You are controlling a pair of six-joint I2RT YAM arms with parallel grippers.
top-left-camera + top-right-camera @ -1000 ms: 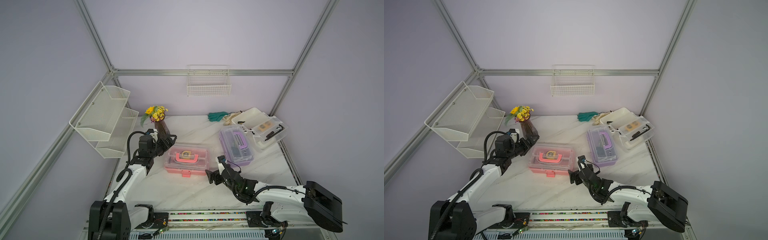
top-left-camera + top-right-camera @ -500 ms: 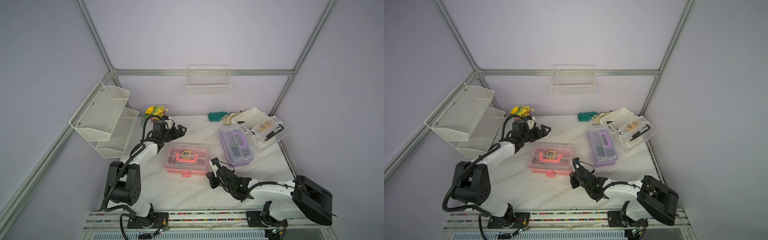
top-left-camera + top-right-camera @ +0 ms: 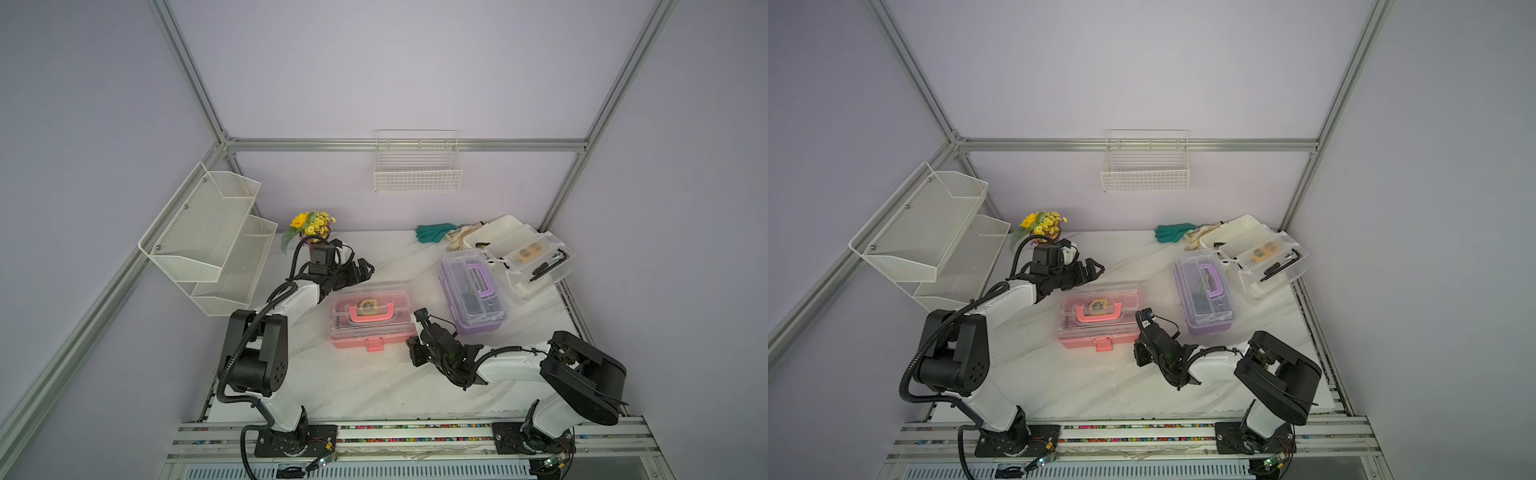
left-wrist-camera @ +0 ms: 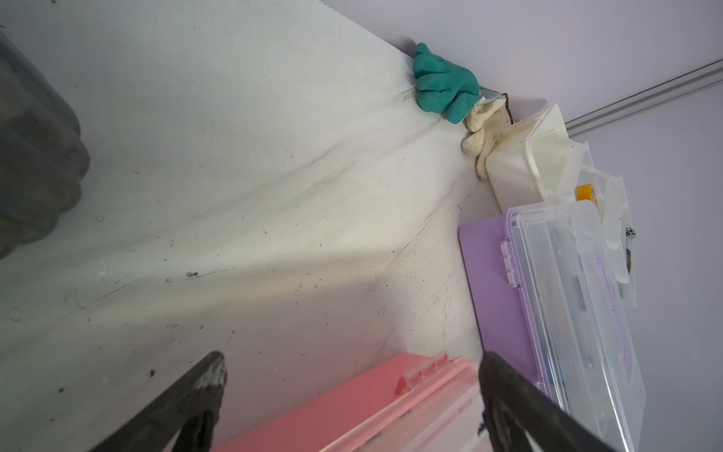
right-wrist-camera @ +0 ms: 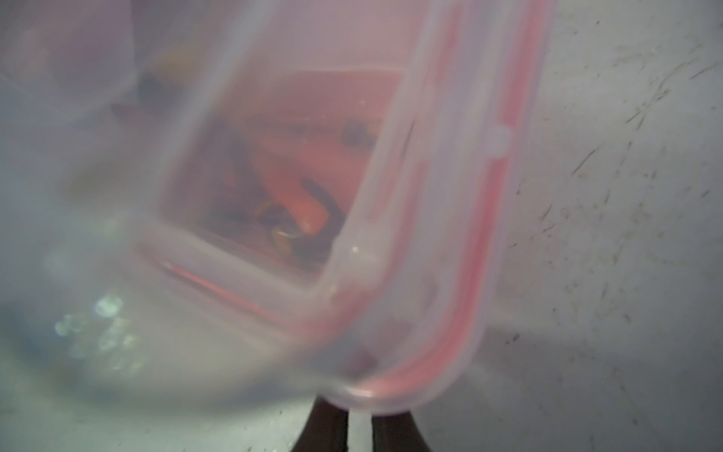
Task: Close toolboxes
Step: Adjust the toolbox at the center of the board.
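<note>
Three toolboxes show in both top views. The pink toolbox (image 3: 372, 316) (image 3: 1100, 316) lies mid-table with its clear lid down. The purple toolbox (image 3: 473, 291) (image 3: 1206, 291) to its right also has its lid down. The white toolbox (image 3: 519, 257) (image 3: 1258, 253) at the back right stands open, with tools lying in it. My left gripper (image 3: 365, 268) (image 4: 352, 362) hovers open over the pink box's back left corner. My right gripper (image 3: 417, 332) (image 5: 360, 411) is at the pink box's front right corner. Its fingers are nearly together and the lid corner hides their tips.
A vase of yellow flowers (image 3: 311, 226) stands at the back left. A green glove (image 3: 432, 232) and a cream glove (image 4: 483, 125) lie against the back wall. White wire shelves (image 3: 208, 241) hang on the left wall, a wire basket (image 3: 417, 166) on the back wall.
My left arm swung from the pink box's left side to behind it, gripper still open. My right gripper went from open to nearly shut and moved in on the box's corner.
</note>
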